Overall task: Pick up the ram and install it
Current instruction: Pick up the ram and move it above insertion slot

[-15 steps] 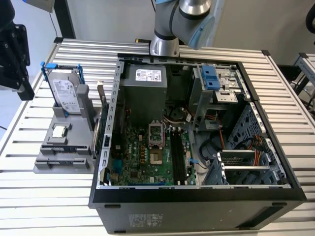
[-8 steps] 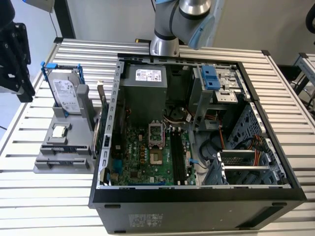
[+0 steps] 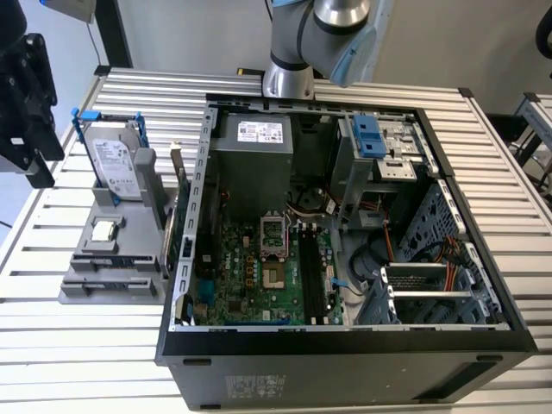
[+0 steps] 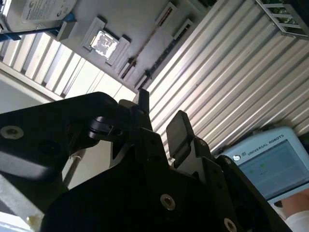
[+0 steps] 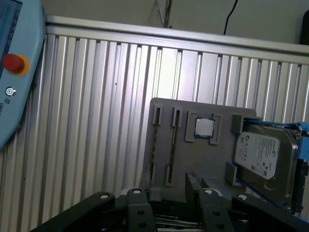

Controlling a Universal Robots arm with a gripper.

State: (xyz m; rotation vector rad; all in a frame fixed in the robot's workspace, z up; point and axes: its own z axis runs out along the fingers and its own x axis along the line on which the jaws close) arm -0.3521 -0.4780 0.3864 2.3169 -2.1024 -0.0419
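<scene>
Currently claw [image 4: 161, 118] spread, empty; ram [image 5: 172, 145] on edge in grey tray [image 5: 212, 159], long axis pointing at case wall [image 3: 194, 216]

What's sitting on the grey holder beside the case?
A hard drive standing on edge and a square chip in a recess. Contents of the narrow slots in the holder cannot be told.

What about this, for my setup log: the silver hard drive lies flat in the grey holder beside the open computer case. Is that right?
Not quite. The hard drive stands on edge in the grey holder, not flat; the exterior view shows it. It is indeed beside the open computer case.
</scene>
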